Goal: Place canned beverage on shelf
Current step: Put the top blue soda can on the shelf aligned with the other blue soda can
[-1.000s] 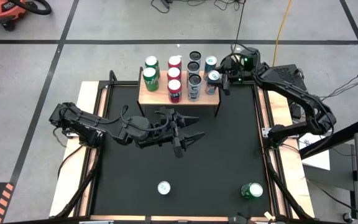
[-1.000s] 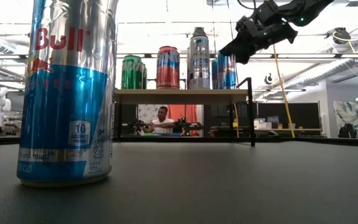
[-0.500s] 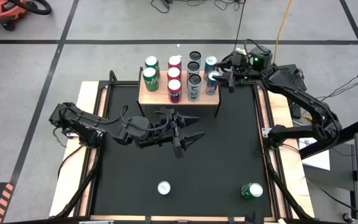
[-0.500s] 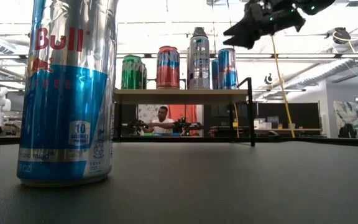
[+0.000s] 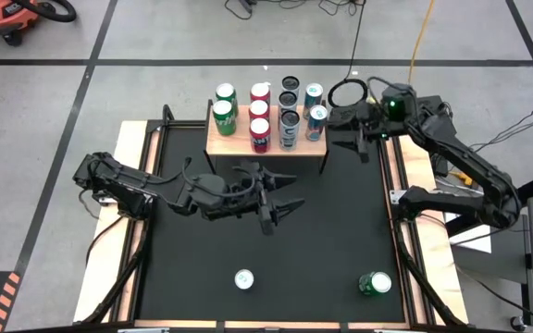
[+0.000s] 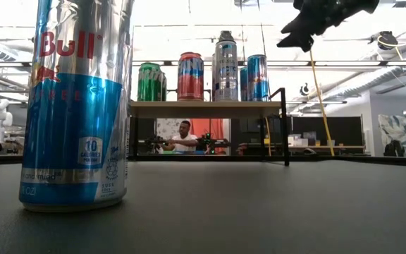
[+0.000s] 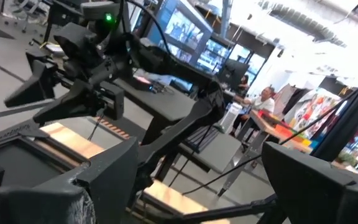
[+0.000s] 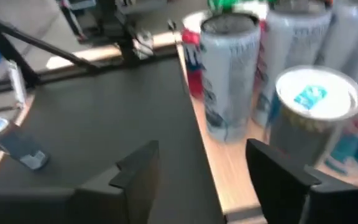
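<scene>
The shelf point(image 5: 234, 144) stands at the table's far edge on thin black legs, and several cans stand upright on it. One of them is a blue can with a blue tab point(image 5: 317, 117) at the shelf's near right corner; it also shows in the right wrist view point(image 8: 316, 109). My right gripper point(image 5: 348, 131) hangs open just off the shelf's right end, above shelf height point(image 6: 303, 32), with nothing between its fingers point(image 8: 204, 180). My left gripper point(image 5: 290, 191) waits open over the table's middle. A blue-and-silver can point(image 5: 244, 278) and a green can point(image 5: 375, 283) stand on the table near its front edge.
The blue-and-silver can stands close in front of the low camera point(image 6: 76, 106). Open black tabletop point(image 5: 340, 222) lies between the shelf and the two front cans. The shelf's black right leg point(image 6: 286, 127) stands below my right gripper. A person sits in the room behind the table point(image 6: 183, 135).
My right gripper has drawn back from the blue can at the shelf's near right corner, rising and going toward the table's right edge. The can stays upright on the shelf.
</scene>
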Action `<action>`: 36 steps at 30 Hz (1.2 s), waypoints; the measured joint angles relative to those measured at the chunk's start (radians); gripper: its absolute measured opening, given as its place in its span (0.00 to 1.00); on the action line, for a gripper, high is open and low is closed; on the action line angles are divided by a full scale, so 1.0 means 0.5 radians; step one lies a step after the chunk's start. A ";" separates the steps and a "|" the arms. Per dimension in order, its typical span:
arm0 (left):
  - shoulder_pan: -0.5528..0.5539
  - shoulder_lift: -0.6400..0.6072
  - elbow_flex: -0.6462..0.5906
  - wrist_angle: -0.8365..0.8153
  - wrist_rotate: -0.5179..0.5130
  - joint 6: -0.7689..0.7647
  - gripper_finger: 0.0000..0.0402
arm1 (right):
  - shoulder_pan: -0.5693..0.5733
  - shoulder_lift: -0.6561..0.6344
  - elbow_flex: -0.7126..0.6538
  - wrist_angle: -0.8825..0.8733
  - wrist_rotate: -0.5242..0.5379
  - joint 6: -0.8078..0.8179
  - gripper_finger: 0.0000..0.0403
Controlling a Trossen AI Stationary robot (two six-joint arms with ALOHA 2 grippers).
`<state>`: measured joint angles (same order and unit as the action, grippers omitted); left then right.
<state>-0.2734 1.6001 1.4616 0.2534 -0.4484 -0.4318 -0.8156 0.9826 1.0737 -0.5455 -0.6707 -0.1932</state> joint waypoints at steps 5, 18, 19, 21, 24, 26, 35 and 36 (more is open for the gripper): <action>0.010 0.000 0.000 -0.057 -0.001 0.002 0.85 | 0.036 0.064 0.000 -0.049 0.198 -0.013 0.43; 0.010 0.000 0.000 -0.127 -0.031 0.006 0.85 | 0.052 0.383 -0.001 0.049 0.250 -0.012 0.13; 0.011 0.000 0.000 -0.126 -0.042 0.007 0.85 | 0.052 0.399 -0.001 0.076 0.250 -0.008 0.11; 0.011 0.000 0.000 -0.127 -0.057 0.045 0.85 | 0.052 0.436 -0.001 0.113 0.250 -0.005 0.07; 0.018 0.000 0.000 -0.125 -0.064 0.056 0.85 | 0.052 0.495 -0.001 0.144 0.249 -0.005 0.02; 0.023 0.000 0.000 -0.124 -0.064 0.053 0.85 | 0.052 0.526 -0.001 0.142 0.250 -0.005 0.01; 0.026 0.000 0.000 -0.128 -0.064 0.057 0.85 | 0.052 0.562 -0.001 0.172 0.410 -0.022 0.00; 0.025 0.000 0.000 -0.132 -0.064 0.057 0.85 | 0.052 0.563 -0.001 0.186 0.410 -0.024 0.00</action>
<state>-0.2611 1.6001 1.4616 0.1872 -0.4807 -0.4034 -0.7898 1.2640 1.0733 -0.4524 -0.4656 -0.2050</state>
